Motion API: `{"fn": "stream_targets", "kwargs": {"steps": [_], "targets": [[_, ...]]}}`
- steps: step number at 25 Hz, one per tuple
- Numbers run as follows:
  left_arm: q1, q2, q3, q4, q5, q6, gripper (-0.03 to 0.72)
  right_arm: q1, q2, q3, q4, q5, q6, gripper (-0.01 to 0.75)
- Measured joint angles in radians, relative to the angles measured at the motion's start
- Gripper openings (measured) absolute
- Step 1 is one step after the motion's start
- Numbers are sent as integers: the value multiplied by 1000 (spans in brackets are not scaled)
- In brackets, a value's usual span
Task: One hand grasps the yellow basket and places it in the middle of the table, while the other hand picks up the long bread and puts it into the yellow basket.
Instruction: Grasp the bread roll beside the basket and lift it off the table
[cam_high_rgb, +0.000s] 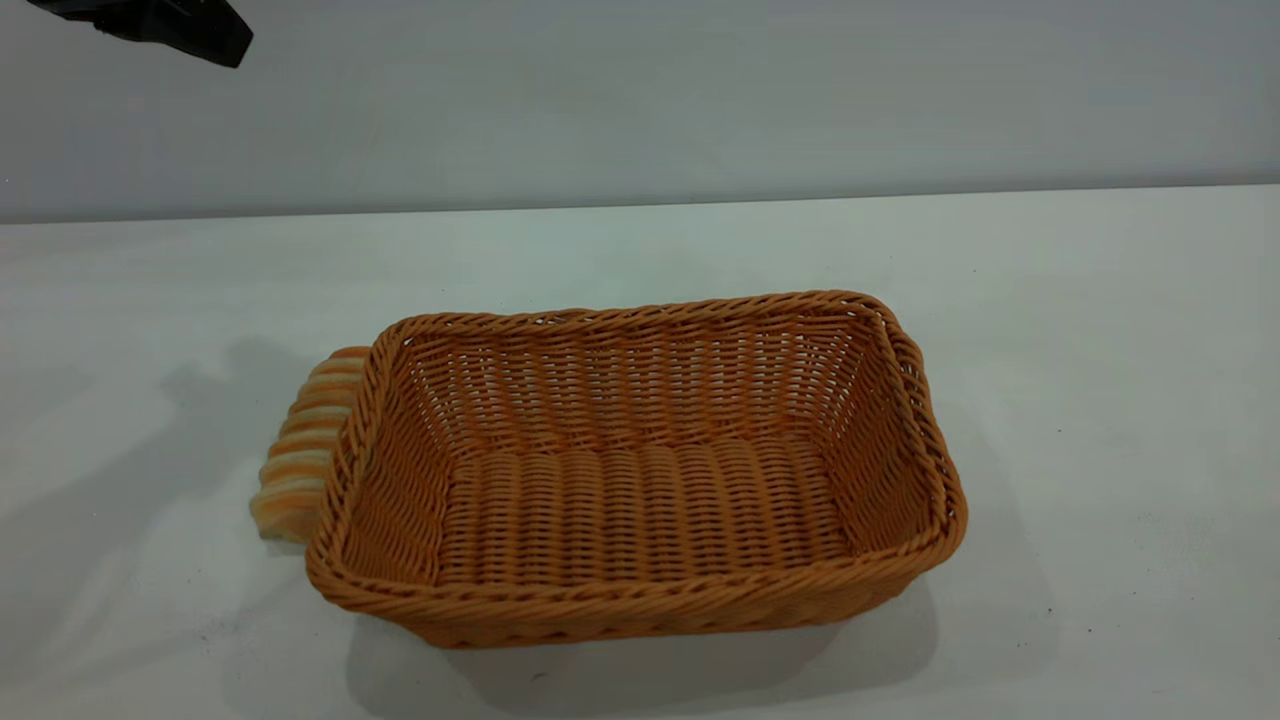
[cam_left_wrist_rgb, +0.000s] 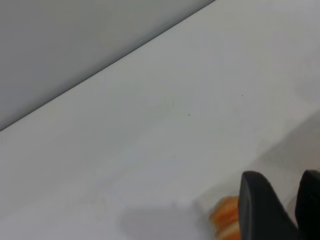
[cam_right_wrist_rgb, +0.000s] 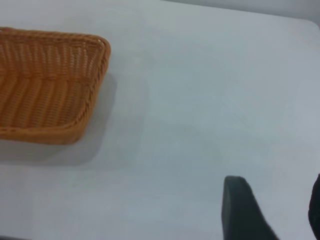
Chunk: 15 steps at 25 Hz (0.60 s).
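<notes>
Hovering above the long bread (cam_left_wrist_rgb: 225, 217) beside the yellow basket (cam_high_rgb: 640, 470), left gripper (cam_left_wrist_rgb: 282, 200), fingers parted, holding nothing.

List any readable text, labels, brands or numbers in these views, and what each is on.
None: no words, labels, brand marks, numbers or signs can be read in any view.
The yellow basket is plain weave, no tag showing.
The long bread has only crosswise ridges.
The table shows only tiny dark specks, not print.
The left gripper and right gripper fingers are plain black, unmarked.
</notes>
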<state>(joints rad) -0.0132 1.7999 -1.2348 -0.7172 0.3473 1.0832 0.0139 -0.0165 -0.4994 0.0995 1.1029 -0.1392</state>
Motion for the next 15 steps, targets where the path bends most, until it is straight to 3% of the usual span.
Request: {"fn": "stream_targets", "kwargs": {"steps": [8,15], "targets": [[0,39,-2,10,57,-74,242,0,0,12,-18,43,28,368],[0,141,-2,191,108,-269,255,0,-2,22,-18,40,29,368]]}}
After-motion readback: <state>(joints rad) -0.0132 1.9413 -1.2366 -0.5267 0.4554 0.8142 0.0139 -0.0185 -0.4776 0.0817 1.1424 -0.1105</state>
